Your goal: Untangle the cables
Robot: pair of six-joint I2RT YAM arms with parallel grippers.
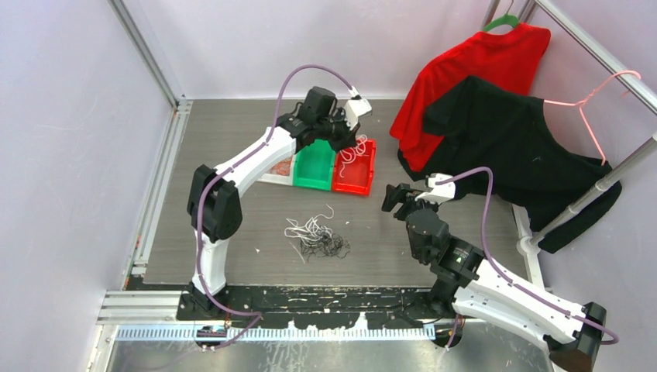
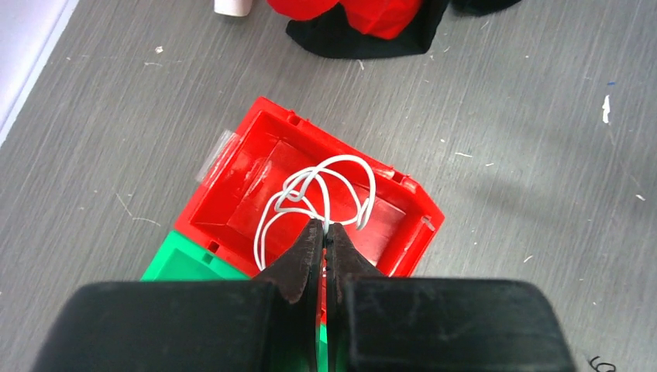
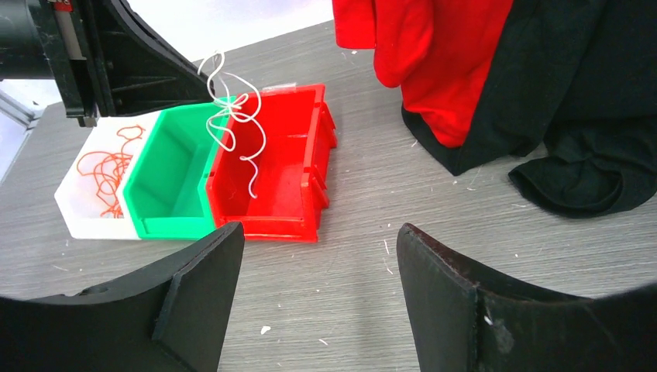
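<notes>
Dangling above the red bin (image 2: 240,186), white cables (image 2: 298,191) hang pinched in the closed left tool (image 2: 325,232). In the white bin (image 3: 85,221) lie orange strands (image 3: 108,167); a black-and-white clump (image 1: 318,236) sits on the desk (image 1: 232,256). The right tool (image 3: 318,236) stands open and empty near the black shirt (image 3: 589,101).

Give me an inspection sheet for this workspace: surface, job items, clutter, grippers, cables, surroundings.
Surface: grey wood-grain tabletop.
Job's things: loose pile of white and black curly wire strands mid-table; orange wire strands in the white plastic bin; green plastic bin looks empty; white wire strands dangling over the red plastic bin.
Clutter: tiny white flecks on the tabletop.
Grippers: left gripper shut on the white strands; right gripper open, empty.
Cables: thick purple arm cables along both arms.
Surroundings: red T-shirt and black T-shirt on a metal rack, right.
</notes>
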